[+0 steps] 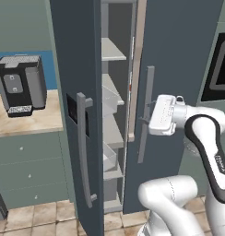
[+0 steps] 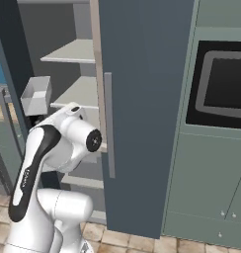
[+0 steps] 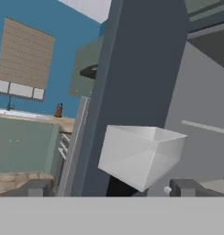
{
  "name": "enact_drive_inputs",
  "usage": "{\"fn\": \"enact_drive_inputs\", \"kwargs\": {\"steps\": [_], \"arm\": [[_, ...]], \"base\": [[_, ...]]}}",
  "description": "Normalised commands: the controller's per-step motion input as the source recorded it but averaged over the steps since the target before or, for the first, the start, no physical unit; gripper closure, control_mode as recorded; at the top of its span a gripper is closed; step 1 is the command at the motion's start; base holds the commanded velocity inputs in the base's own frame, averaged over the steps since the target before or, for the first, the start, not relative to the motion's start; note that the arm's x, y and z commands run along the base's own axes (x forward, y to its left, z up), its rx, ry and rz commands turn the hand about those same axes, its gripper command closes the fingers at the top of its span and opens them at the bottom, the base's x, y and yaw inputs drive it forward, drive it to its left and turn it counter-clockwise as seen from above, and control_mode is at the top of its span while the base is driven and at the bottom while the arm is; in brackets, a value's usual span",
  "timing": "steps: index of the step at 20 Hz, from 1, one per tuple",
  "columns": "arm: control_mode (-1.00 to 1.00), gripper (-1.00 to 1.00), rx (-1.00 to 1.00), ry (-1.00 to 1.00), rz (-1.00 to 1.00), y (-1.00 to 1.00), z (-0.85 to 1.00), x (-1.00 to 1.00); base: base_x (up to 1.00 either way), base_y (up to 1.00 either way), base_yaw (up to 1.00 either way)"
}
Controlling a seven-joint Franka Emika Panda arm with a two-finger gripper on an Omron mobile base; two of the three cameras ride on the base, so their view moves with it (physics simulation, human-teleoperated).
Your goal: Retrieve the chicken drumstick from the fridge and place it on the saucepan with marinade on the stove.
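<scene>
Drumstick not yet in sight among the fridge (image 1: 77,55) shelves (image 1: 112,50); the claw (image 3: 109,188), spread wide and empty, faces a clear door bin (image 3: 141,156) just ahead, so the search lies inward.

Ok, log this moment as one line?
phase: reaching into fridge | tall dark blue-grey fridge: left door open, right door shut | end effector: open, empty, facing clear door bin | drumstick: not seen

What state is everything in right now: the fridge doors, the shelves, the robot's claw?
fridge: only left door open.
left door: swung outward.
right door: closed.
shelves: those in sight are bare.
door bin: clear, looks empty.
gripper: open, holding nothing.
</scene>
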Motion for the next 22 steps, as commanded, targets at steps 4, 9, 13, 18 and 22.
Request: {"fn": "enact_drive_inputs", "kwargs": {"steps": [4, 9, 13, 18, 22], "arm": [[-1.00, -1.00, 0.00, 0.13, 0.01, 0.24, 0.00, 0.26], [-1.00, -1.00, 0.00, 0.14, 0.00, 0.20, 0.00, 0.25], [-1.00, -1.00, 0.00, 0.03, 0.00, 0.10, 0.00, 0.13], [-1.00, -1.00, 0.00, 0.00, 0.04, 0.10, -0.01, 0.24], [-1.00, -1.00, 0.00, 0.00, 0.07, 0.08, -0.12, 0.32]], "base": [[0.00, 0.00, 0.00], [0.00, 0.00, 0.00], [0.00, 0.00, 0.00], [0.00, 0.00, 0.00], [0.00, 0.00, 0.00]]}}
